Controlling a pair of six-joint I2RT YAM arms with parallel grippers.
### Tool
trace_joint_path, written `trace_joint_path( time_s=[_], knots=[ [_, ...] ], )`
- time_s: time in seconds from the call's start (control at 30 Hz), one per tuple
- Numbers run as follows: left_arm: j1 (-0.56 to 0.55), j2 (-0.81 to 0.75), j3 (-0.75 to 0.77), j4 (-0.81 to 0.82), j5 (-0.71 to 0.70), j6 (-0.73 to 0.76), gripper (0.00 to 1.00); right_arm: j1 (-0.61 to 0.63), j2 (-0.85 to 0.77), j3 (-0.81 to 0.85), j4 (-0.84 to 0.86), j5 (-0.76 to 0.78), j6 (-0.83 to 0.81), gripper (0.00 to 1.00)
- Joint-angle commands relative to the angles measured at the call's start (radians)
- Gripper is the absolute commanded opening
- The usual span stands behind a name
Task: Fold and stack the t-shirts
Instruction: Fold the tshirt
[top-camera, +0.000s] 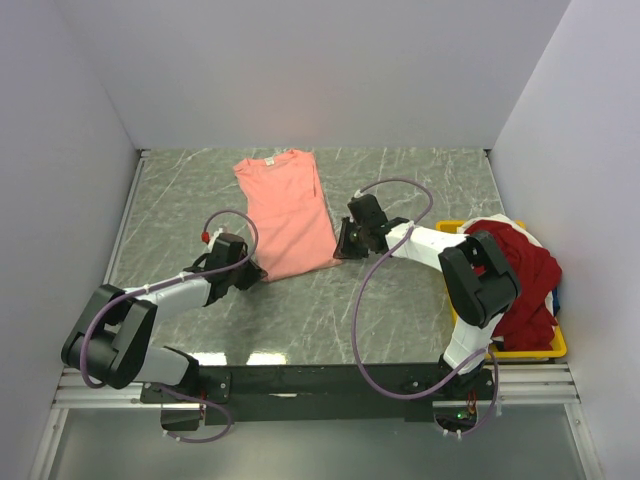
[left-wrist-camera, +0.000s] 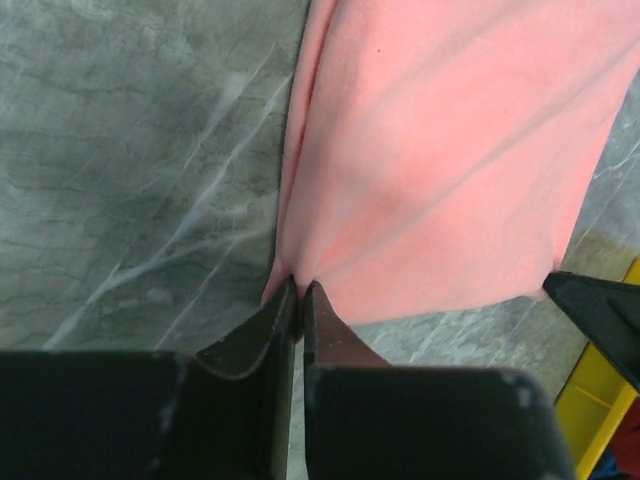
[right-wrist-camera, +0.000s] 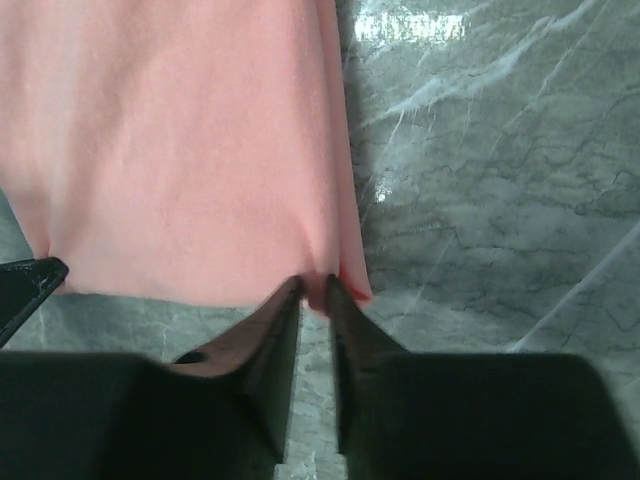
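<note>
The salmon-pink t-shirt (top-camera: 285, 215) lay flat at the far middle of the table (top-camera: 400, 310). The left gripper (left-wrist-camera: 300, 292) and right gripper (right-wrist-camera: 316, 288) each pinched a near hem corner. This limp, light cloth would likely sag between the grips.

No legible text, label, brand or number anywhere.

There is one salmon-pink t-shirt (top-camera: 285, 212) on one bench (top-camera: 400, 300). One yellow bin (top-camera: 552, 347) holds one deep red t-shirt (top-camera: 525, 275), plus one white scrap (top-camera: 497, 226) and one dark blue scrap (left-wrist-camera: 603, 466), possibly two further shirts. Two pincers show: the left pincer (top-camera: 262, 275) and the right pincer (top-camera: 340, 250).
</note>
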Motion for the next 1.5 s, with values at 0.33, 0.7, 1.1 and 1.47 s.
trace_joint_path(
  time_s=[0.33,0.7,1.1,1.47],
  knots=[
    [-0.005,-0.105,0.048,-0.183,-0.014,0.073,0.01,-0.006,-0.116,-0.036,-0.111,0.091,-0.025,0.0],
    [-0.007,-0.259,-0.045,-0.282,0.07,0.096,0.01,0.016,-0.355,-0.296,-0.079,0.044,0.0,0.0],
    [-0.069,-0.409,-0.162,-0.334,0.13,0.063,0.46,0.172,-0.481,-0.476,-0.076,0.111,0.106,0.0],
    [-0.053,-0.346,0.14,-0.392,0.059,0.123,0.23,0.169,-0.598,-0.335,-0.217,0.221,0.063,0.38]
  ],
)
